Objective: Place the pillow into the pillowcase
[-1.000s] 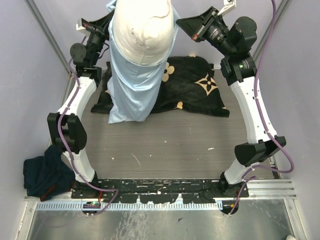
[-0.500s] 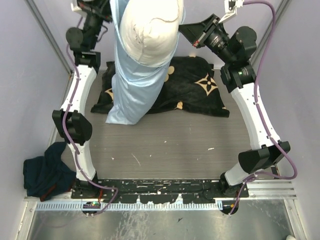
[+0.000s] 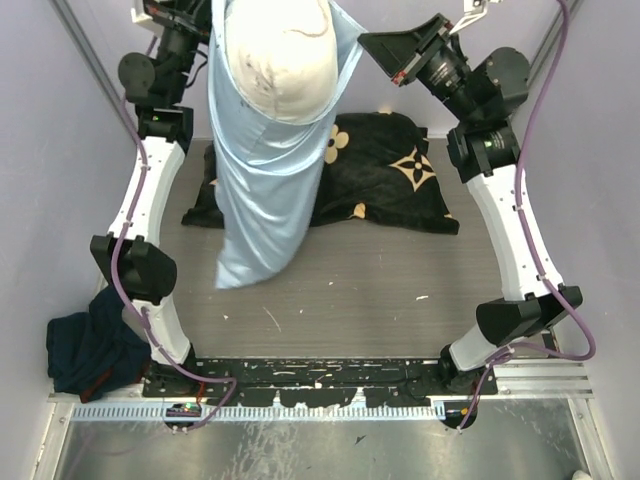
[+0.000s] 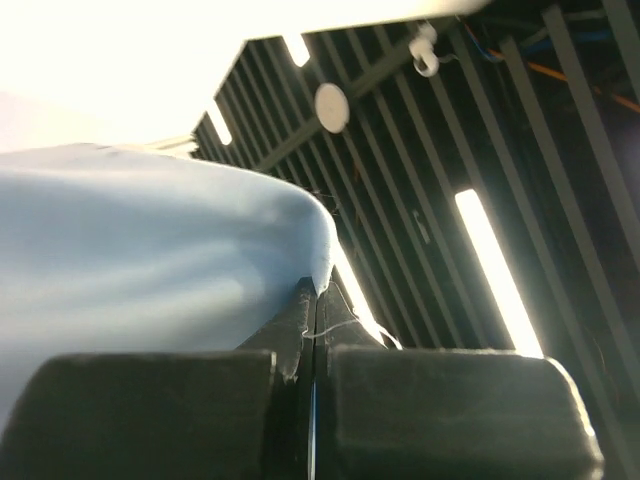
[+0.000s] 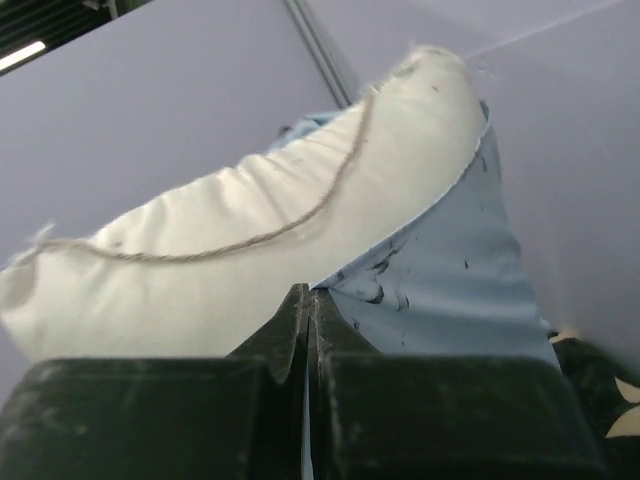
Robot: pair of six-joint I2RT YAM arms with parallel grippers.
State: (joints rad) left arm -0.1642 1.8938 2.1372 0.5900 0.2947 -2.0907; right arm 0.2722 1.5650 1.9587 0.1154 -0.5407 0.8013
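Two tools hold the pillowcase (image 3: 262,200) high above the table (image 3: 350,300). I see my left tool (image 4: 314,292) pinched closed on one edge of its mouth and my right tool (image 5: 307,296) pinched closed on the opposite edge. The pillow (image 3: 282,60) sits in that mouth, its top bulging out. The case's lower end hangs limp beside the black flowered cloth (image 3: 395,175).

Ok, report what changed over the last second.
The left end effector rose and swung farther back, hoisting the thin light blue fabric pillowcase higher around the plump cream-white pillow. It and the right end effector stay shut on the case's edge; the black flower-patterned cloth has not moved.
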